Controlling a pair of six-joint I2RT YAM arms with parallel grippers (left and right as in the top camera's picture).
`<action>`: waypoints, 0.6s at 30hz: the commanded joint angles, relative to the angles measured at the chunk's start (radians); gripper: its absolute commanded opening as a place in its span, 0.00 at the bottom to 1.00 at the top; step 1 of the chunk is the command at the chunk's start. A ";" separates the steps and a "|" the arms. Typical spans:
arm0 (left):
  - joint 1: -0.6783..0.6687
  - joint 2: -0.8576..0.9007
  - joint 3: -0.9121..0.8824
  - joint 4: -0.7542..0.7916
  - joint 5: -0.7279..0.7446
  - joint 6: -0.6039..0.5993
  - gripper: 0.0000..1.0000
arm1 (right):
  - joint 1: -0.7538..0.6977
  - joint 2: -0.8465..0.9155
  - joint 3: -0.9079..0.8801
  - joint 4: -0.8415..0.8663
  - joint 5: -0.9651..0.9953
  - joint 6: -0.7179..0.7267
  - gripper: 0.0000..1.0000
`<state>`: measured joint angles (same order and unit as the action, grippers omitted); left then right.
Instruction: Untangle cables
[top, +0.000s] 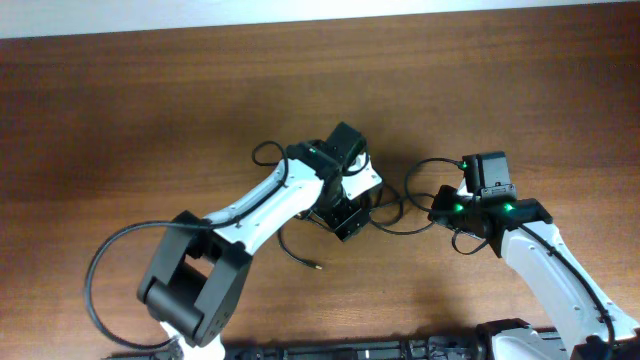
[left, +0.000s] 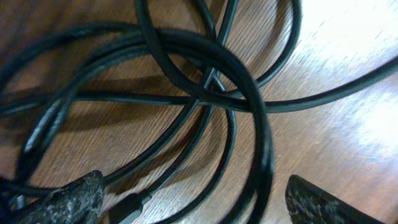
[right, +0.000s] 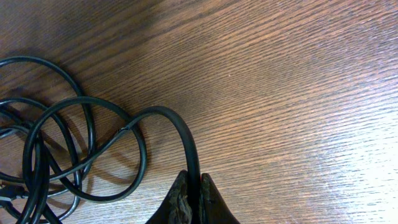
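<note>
The cables (top: 395, 210) are thin black cords in loose overlapping loops at the table's middle. In the left wrist view the loops (left: 205, 93) cross each other close under the camera, with a small plug end (left: 127, 208) near the bottom. My left gripper (left: 193, 205) is open, its two fingers either side of several strands, low over the tangle (top: 345, 215). My right gripper (right: 191, 193) is shut on one strand (right: 180, 134) that arcs left into the coil (right: 56, 155). In the overhead view the right gripper (top: 445, 208) sits at the tangle's right side.
The wooden table (top: 150, 110) runs to a pale edge at the back. A loose cord end (top: 305, 262) lies in front of the tangle. A thicker black wire (top: 100, 270) loops from the left arm's base. Arm bases stand at the front edge.
</note>
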<state>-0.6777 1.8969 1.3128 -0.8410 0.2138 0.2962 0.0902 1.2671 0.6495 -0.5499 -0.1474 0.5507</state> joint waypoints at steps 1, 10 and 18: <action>-0.014 0.025 -0.007 -0.008 -0.032 0.016 0.89 | -0.006 0.002 -0.002 0.000 -0.002 0.008 0.04; 0.066 -0.070 0.073 -0.106 -0.144 -0.101 0.00 | -0.007 0.002 -0.002 -0.009 0.010 -0.054 0.04; 0.633 -0.508 0.113 -0.061 0.050 -0.246 0.00 | -0.114 -0.058 0.257 -0.266 0.193 -0.106 0.04</action>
<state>-0.2024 1.5017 1.4055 -0.9253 0.1547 0.1310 0.0322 1.2552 0.7593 -0.7521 -0.0772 0.4892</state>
